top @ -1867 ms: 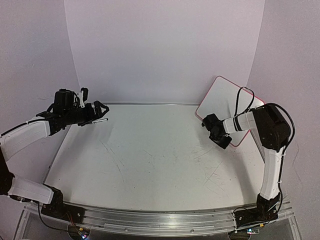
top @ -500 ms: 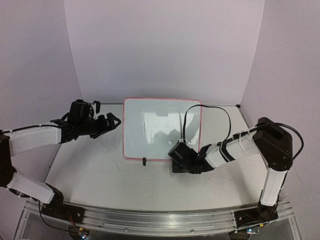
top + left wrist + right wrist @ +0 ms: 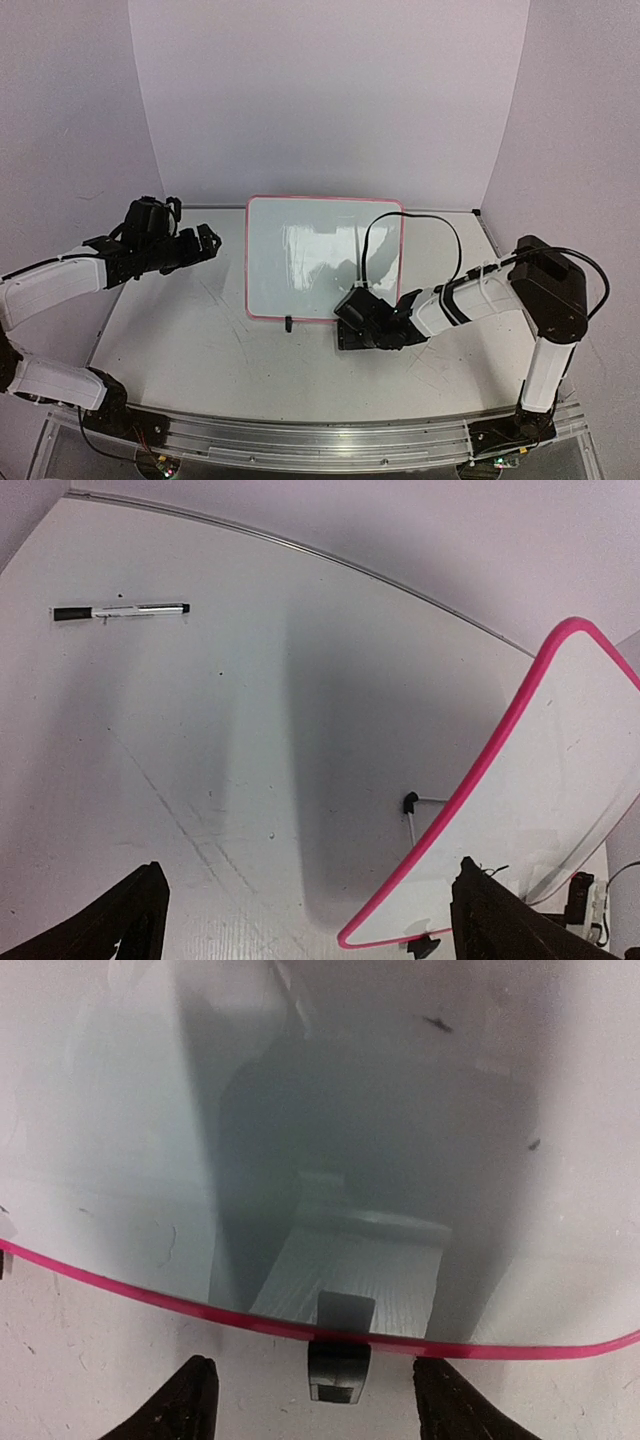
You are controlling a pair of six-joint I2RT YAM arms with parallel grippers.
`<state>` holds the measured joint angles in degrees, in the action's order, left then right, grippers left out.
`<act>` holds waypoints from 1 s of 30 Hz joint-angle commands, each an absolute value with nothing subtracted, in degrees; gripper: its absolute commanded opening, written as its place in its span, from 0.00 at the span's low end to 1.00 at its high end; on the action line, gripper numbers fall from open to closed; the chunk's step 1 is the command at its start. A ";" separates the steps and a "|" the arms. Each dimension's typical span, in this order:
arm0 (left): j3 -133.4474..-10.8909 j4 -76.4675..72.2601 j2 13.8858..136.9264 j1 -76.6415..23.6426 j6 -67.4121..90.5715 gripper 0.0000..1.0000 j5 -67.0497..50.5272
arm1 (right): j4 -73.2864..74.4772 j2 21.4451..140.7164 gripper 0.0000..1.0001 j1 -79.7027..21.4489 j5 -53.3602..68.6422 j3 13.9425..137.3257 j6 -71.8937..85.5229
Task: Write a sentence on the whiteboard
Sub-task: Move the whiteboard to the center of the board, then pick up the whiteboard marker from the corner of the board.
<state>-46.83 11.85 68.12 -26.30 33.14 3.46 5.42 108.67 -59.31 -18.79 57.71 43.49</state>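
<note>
Grey tabletop (image 3: 200, 340), whiteboard (image 3: 300, 265) at centre, marker (image 3: 120, 611) well apart, cable (image 3: 412, 214) over board's right edge; both jaws released.

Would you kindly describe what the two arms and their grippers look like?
Both the left arm and right arm have smooth white link shells with blocky black joints. The left gripper and right gripper are black, with dark tapering jaws. A thin black cable loops from the right wrist.
</note>
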 commanded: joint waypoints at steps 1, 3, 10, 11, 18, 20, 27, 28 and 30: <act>-51.04 15.01 67.30 -23.09 30.80 0.99 8.06 | 6.86 103.17 0.75 -59.82 -20.50 57.27 40.62; -51.53 14.99 68.16 -19.56 31.25 1.00 4.65 | 6.36 100.94 0.77 -59.92 -20.26 56.15 38.55; -60.44 15.50 78.69 -13.13 31.83 0.99 2.50 | 0.83 89.92 0.79 -60.13 -18.94 48.47 33.55; -62.53 15.72 81.62 -12.90 31.43 0.99 3.97 | 0.79 88.21 0.80 -60.18 -19.58 47.67 33.29; -85.88 31.17 107.27 -7.41 44.31 0.99 7.44 | 0.79 78.33 0.80 -60.14 -23.46 43.05 29.92; -89.64 32.41 111.79 -7.21 49.73 0.99 7.96 | 0.66 75.37 0.80 -60.14 -25.22 41.15 29.73; -97.44 33.94 120.86 -6.80 61.86 0.86 17.07 | 0.53 68.72 0.80 -60.14 -29.61 36.47 29.33; -98.30 34.34 122.06 -6.58 63.04 0.85 17.45 | 0.53 68.03 0.80 -60.12 -29.96 36.10 29.24; -100.84 35.51 124.73 -6.35 64.92 0.82 17.84 | 0.56 66.34 0.80 -60.14 -30.51 35.21 29.16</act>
<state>-94.60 32.31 121.58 -6.72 57.05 12.98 1.31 69.56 -59.83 -26.65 36.57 30.15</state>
